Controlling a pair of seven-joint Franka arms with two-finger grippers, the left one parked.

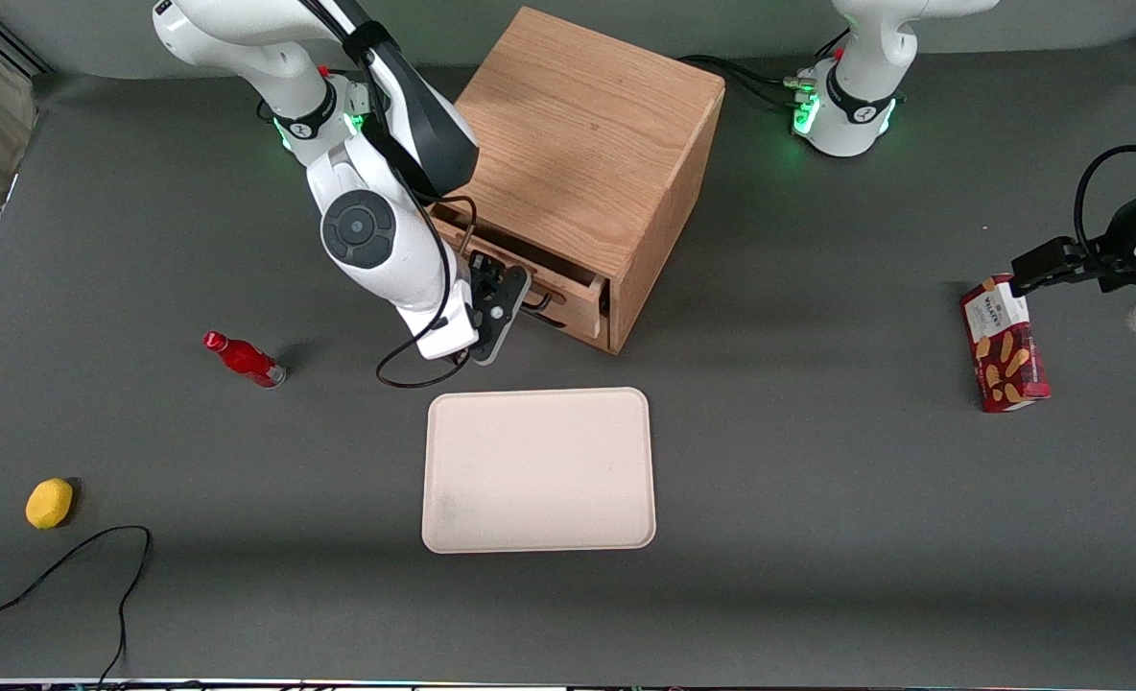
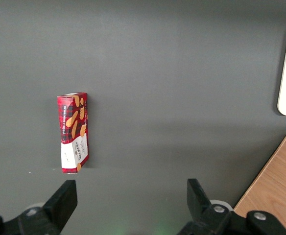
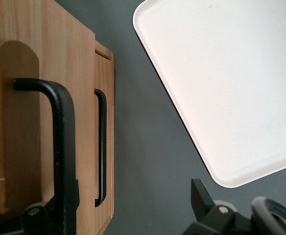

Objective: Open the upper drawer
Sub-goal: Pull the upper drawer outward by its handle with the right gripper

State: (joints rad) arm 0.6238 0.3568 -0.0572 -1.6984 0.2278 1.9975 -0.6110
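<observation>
Gripper at the upper drawer's handle, jaws spread

In the middle of the front view, the right arm's black two-finger gripper hangs in front of the box-like oak-wood cabinet, at the shallow oak upper drawer. In the wrist view its jaws are spread wide, one finger clear over the grey table and the other right at the drawer's thin black wire handle. A cream rectangular tray lies nearer the camera, lower centre.
</observation>
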